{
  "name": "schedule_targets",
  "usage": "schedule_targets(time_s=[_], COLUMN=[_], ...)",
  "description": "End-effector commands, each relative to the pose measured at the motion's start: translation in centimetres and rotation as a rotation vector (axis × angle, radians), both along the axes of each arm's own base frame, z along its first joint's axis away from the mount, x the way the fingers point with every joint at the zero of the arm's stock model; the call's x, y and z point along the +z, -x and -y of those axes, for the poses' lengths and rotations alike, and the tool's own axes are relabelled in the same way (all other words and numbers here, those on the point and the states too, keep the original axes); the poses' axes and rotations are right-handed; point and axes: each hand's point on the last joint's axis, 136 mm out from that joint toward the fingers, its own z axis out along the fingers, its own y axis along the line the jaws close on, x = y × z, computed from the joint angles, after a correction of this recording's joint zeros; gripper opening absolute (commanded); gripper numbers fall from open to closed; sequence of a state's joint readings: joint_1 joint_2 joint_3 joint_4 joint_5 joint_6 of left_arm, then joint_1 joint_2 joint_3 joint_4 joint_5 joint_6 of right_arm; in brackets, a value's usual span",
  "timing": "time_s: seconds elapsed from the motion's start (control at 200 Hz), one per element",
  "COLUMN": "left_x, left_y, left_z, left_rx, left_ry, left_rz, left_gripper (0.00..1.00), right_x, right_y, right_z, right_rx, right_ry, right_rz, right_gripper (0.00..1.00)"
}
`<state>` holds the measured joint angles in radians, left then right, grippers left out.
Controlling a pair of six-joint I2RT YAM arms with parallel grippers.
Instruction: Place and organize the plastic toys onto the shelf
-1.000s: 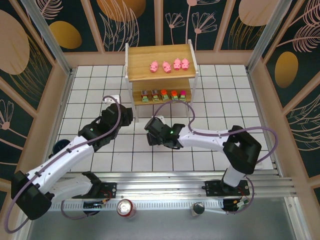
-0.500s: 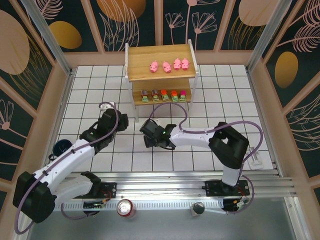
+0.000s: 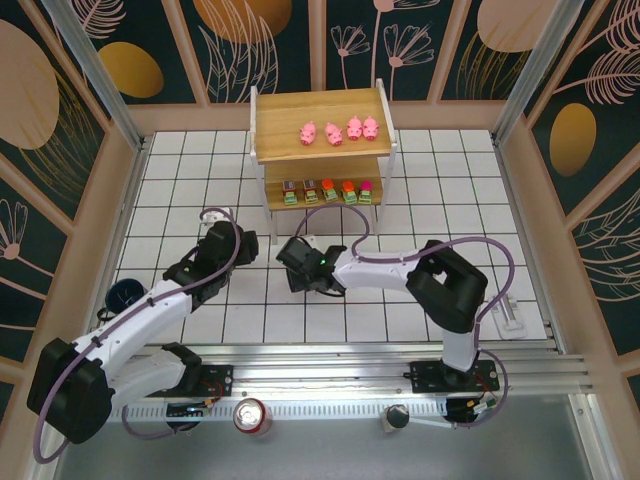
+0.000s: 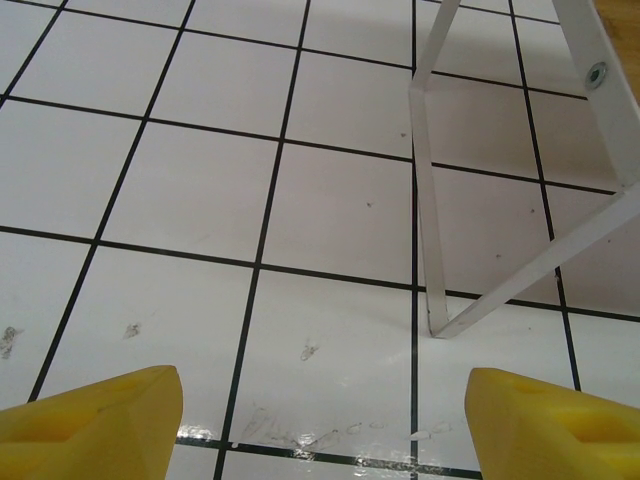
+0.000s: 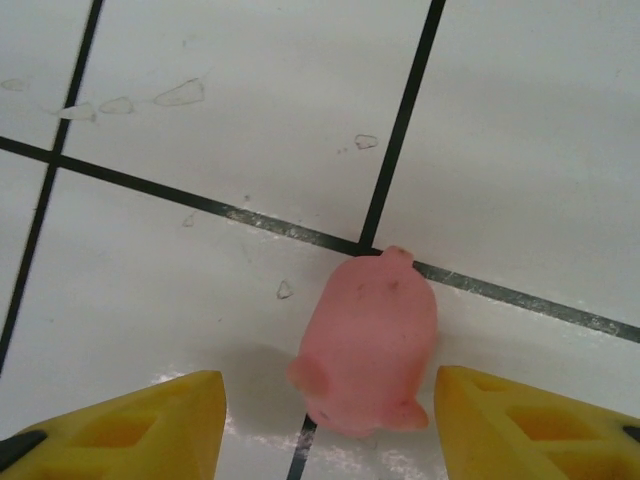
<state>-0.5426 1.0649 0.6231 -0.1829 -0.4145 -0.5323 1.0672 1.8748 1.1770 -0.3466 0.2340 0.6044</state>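
Right pincer: yellow fingers apart, nothing clamped. One pink pig lies on the bench between them, over a crossing of two black grid lines. There's a clear gap to one finger. It's just beside the other, and I can't tell if they touch. The tile around the pig is scuffed and smeared.

From above, the right pincer sits low over the tiles, in front of the shelf and a bit toward its left end. The arm reaches leftward across the bench from its base.

Left pincer: fingers apart too, with bare tile between them. A thin white shelf leg stands on the tile just ahead of it. From above, the left pincer is near the shelf's front left leg, close beside the right pincer but not touching it.

Shelf at the far side of the bench:
- Top board: four pink pigs in a row toward the right half.
- Lower board: five blocky pieces in a row along the front edge, green bases, with grey, orange and magenta tops.

Off to the side, a dark blue mug sits by the left arm at the bench's left edge. A red soda can stands on the rail at the near edge.
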Motion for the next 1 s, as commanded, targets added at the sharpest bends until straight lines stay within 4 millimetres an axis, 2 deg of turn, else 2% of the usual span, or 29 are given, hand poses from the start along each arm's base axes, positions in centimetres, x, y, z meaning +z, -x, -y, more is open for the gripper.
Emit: schedule_targets(time_s=[0.0,0.3,0.57,0.996], left_x=[-0.1,-0.4,-0.4,-0.6], left_y=[-0.2,0.0,-0.1,-0.4], left_z=[0.1,0.0,0.2,0.8], left_rx=[0.0,0.001,-0.002,-0.016], left_ry=[0.019,0.02,0.024,0.042], left_rz=[0.007,0.003,0.0,-0.012], left_gripper=[0.75,0.75,0.75,0.75], right_x=[0.1,-0.4,-0.5,1.3], right_y=[-1.0,-1.4,-1.2,-1.1], right_z=[-0.2,-0.4,0.2,0.7], right_rx=[-0.008,0.0,0.002,0.005], right_ry=[0.008,0.022,0.046,0.045], right_rz=[0.014,0.012,0.014,0.044], right_gripper=[0.56,0.48,0.4,0.34])
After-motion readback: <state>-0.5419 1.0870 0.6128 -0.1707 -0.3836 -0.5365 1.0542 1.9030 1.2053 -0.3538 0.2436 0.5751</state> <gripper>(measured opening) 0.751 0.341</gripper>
